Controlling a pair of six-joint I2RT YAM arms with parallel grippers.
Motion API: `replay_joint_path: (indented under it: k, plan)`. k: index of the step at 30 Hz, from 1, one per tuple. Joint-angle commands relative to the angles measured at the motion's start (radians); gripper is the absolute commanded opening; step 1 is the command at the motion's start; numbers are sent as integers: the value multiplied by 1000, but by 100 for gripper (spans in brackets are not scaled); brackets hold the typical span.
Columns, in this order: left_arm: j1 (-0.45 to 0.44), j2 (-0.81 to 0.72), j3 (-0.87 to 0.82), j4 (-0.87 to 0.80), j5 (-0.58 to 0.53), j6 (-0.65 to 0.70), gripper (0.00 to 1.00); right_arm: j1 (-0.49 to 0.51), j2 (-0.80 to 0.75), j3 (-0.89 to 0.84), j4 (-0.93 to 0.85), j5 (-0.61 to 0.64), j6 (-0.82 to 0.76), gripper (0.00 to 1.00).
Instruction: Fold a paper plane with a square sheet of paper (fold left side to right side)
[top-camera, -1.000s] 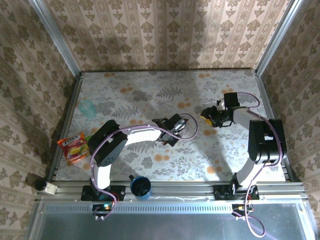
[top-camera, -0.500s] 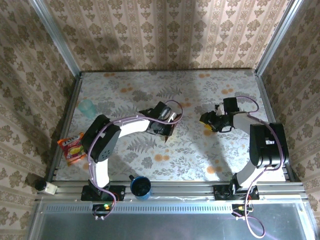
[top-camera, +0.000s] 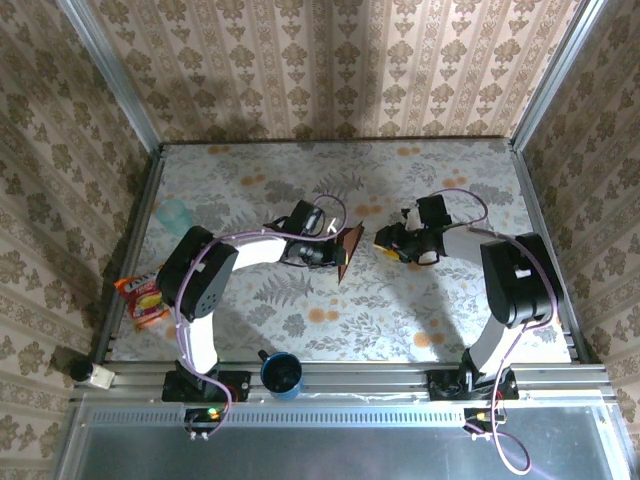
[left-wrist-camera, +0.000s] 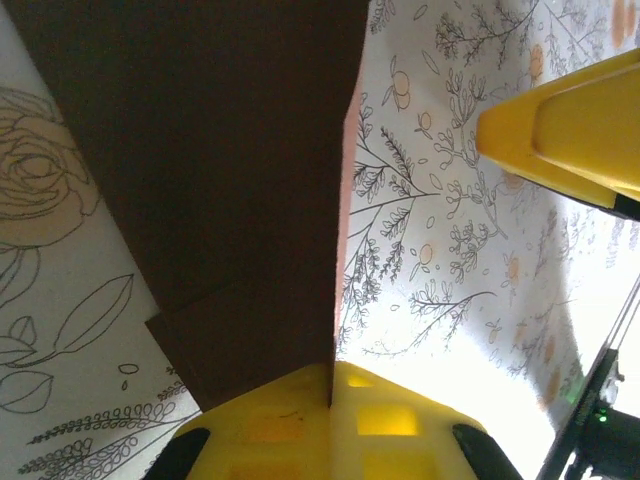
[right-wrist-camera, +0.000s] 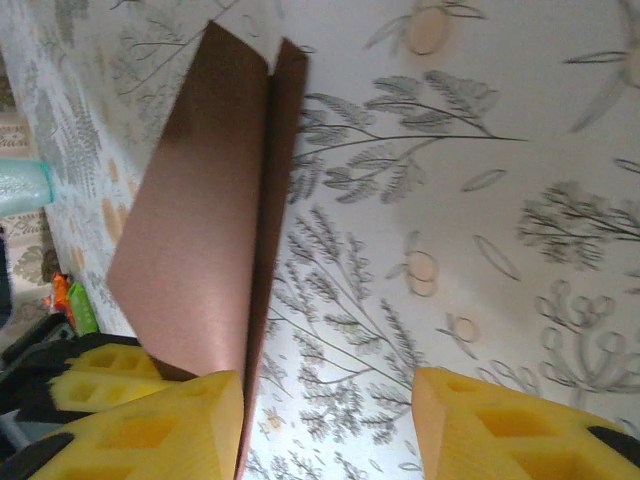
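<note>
Paper (left-wrist-camera: 230, 150) edge hidden in left claw (left-wrist-camera: 330, 400), seemingly pinched

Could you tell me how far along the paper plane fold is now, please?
Done: the thin dark reddish-brown paper sheet already shows one crease, two layers meeting along a straight edge. In hand: the left gripper is clamped on one end, holding it on edge, while the right gripper hangs open beside it. Left: no pointed dart shape yet, so the remaining folds look undone.
</note>
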Motion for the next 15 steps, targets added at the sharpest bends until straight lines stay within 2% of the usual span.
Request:
replay_joint_path:
  k: [1,15]
  plan:
    - [13,-11,-32,117,80,-84,0,17,20,23,55,20,41,50]
    - [31,51,-91,342,167,-222,0,56,64,42,164,55,119,48]
